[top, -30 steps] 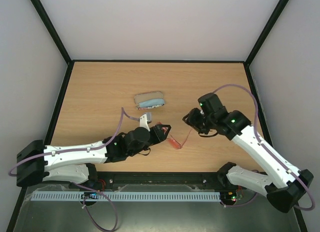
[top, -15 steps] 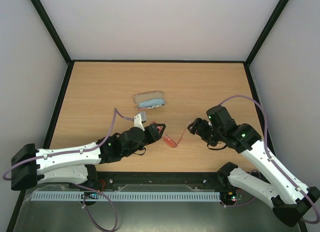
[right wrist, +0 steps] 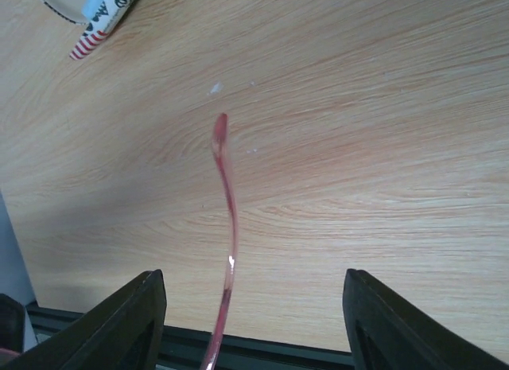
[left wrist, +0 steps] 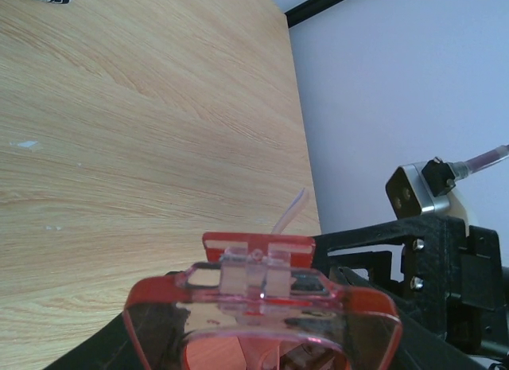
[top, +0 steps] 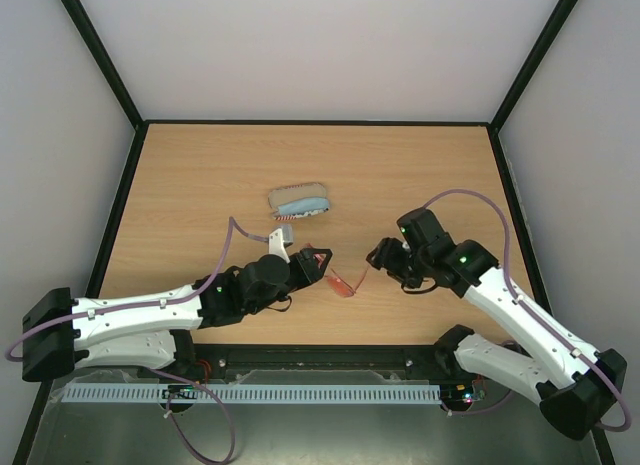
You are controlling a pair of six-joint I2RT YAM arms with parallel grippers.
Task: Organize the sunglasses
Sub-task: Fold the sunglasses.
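Red-tinted translucent sunglasses, red-and-white striped case, light-blue cloth, pale wood-grain table, white-and-black left arm

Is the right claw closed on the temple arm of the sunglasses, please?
No, the right claw is open, its fingers wide apart, with the temple arm of the sunglasses between them, touching neither.

Wooden table; flag-patterned case atop

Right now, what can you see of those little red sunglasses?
The sunglasses are small, with a thin translucent red-orange frame, plastic by its look, and red-tinted lenses. The left gripper holds their front. One slim curved temple arm sticks out unfolded, passing untouched between the fingers of the open right gripper.
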